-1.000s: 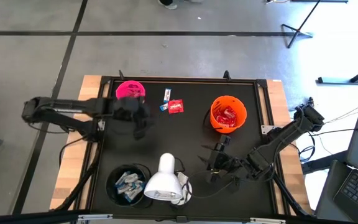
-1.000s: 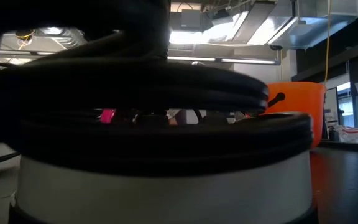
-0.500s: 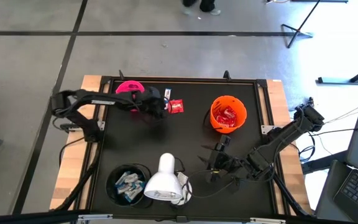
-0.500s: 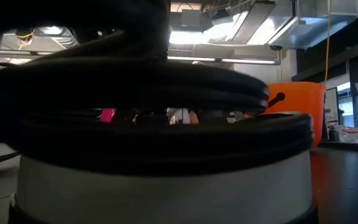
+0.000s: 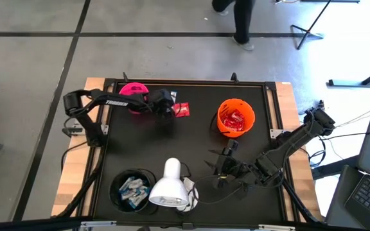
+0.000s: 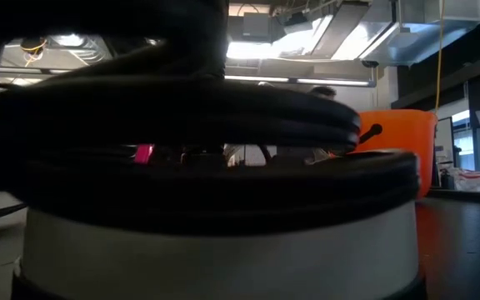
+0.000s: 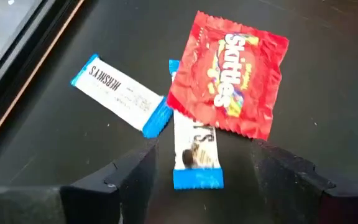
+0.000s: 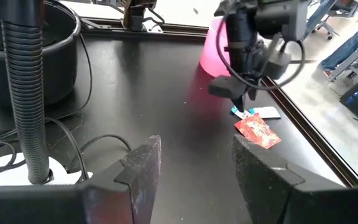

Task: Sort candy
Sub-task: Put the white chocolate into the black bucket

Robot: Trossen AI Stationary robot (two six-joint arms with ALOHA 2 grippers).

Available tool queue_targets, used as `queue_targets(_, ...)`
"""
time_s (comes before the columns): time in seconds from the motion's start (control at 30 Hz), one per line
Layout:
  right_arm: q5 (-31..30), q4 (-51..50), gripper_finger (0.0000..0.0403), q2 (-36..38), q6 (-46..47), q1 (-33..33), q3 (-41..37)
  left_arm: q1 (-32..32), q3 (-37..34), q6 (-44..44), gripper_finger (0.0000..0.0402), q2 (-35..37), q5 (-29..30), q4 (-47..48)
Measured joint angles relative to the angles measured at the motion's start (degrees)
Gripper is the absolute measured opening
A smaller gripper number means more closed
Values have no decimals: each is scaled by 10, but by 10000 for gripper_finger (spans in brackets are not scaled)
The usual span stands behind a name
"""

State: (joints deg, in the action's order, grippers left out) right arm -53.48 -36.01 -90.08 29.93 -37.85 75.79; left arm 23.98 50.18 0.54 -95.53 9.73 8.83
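Three loose sweets lie flat on the black table top near its far edge: a red crinkly packet (image 7: 229, 71) (image 5: 182, 110), a white-and-blue bar (image 7: 122, 93), and a second white-and-blue bar (image 7: 195, 152) whose far end lies under the packet. My left gripper (image 7: 204, 157) (image 5: 167, 107) is open just above them, one finger on either side of the second bar, touching nothing. It also shows in the right wrist view (image 8: 238, 90). My right gripper (image 5: 222, 168) (image 8: 194, 155) is open and empty near the table's near right part.
A pink cup (image 5: 133, 95) stands just left of my left gripper. An orange cup (image 5: 236, 119) holds red packets. A black cup (image 5: 132, 190) at the near left holds white-and-blue bars. A white lamp head (image 5: 167, 186) and its cable lie beside it. A person (image 5: 243, 19) walks beyond the far edge.
My left gripper has gone toward the table's right and far edges, from in front of the pink cup to above the loose sweets. The sweets lie as before.
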Motion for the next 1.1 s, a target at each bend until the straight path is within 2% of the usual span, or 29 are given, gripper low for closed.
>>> queue_targets(0.17,1,1,193,0,0,0,0,0,57,0,247,-51,0,50)
queue_targets(0.33,6,1,193,0,3,0,0,0,108,-1,247,-97,34,109)
queue_targets(0.5,7,1,193,0,3,0,0,0,130,-1,247,-119,45,153)
queue_targets(0.63,7,1,193,0,3,0,0,1,132,13,235,-120,-5,186)
queue_targets(0.8,8,1,193,0,3,0,0,-1,132,15,186,-120,-54,213)
queue_targets(1.1,21,1,193,0,12,0,0,-12,131,31,45,-120,-64,218)
